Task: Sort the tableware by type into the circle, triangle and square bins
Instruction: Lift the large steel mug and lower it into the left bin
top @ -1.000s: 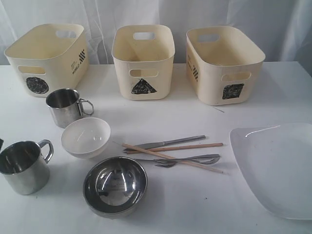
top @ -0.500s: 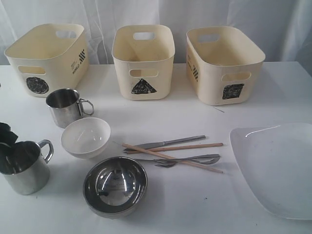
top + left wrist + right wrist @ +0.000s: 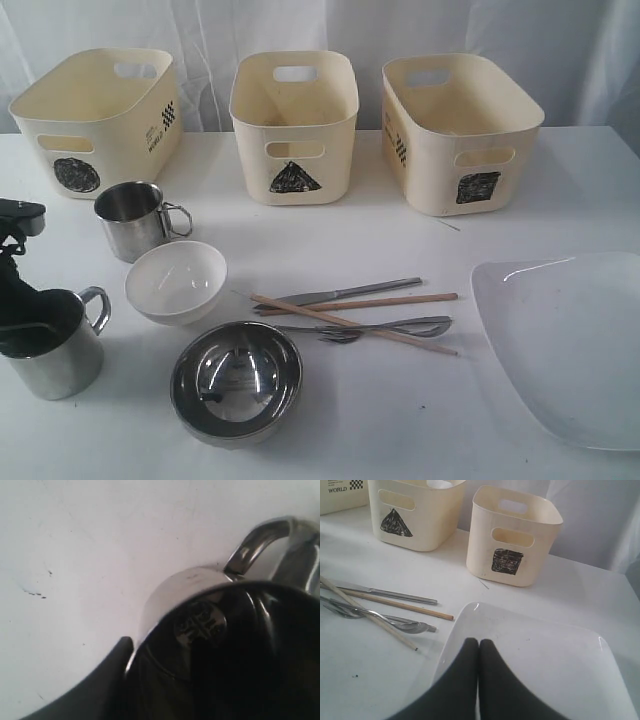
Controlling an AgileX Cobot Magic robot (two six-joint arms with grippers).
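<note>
My left gripper (image 3: 22, 300) stands over the near steel mug (image 3: 55, 350) at the table's front left. One finger (image 3: 120, 652) lies outside the mug's wall (image 3: 180, 587); the other is lost in the dark inside, so the grip is unclear. A second mug (image 3: 135, 220), a white bowl (image 3: 176, 280) and a steel bowl (image 3: 236, 380) stand nearby. Knife (image 3: 345, 293), chopsticks (image 3: 360, 302), fork and spoon (image 3: 400, 326) lie mid-table. My right gripper (image 3: 479, 642) is shut and empty above the white plate (image 3: 545, 660).
Three cream bins line the back: circle (image 3: 95, 120), triangle (image 3: 294, 125), square (image 3: 455, 130). The plate (image 3: 570, 340) stops short of the right edge of the table. A white curtain hangs behind the bins.
My left gripper has come in from the left edge and settled over the near mug's rim, one finger going inside. The tableware has not moved.
</note>
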